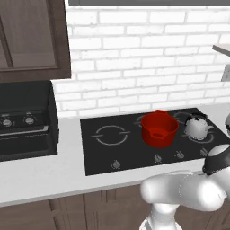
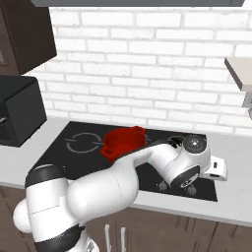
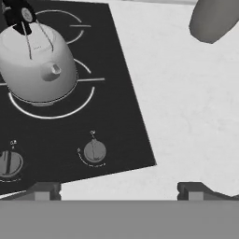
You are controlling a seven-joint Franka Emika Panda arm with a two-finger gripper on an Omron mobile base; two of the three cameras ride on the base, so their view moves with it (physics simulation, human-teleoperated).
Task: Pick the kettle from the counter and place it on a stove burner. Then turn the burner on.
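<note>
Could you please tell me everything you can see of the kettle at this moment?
The kettle is small, rounded and shiny silver, metal by its look, with a small knob on its lid and a thin arched handle over the top. It stands upright on a ring-marked stove burner at the right end of the black cooktop, to the right of the red pot and apart from it. Nothing grips it; only the cooktop touches it.

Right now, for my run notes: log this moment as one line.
kettle: on stove burner | hand: open, holding nothing, near cooktop's right front corner | burner: not yet turned on
</note>
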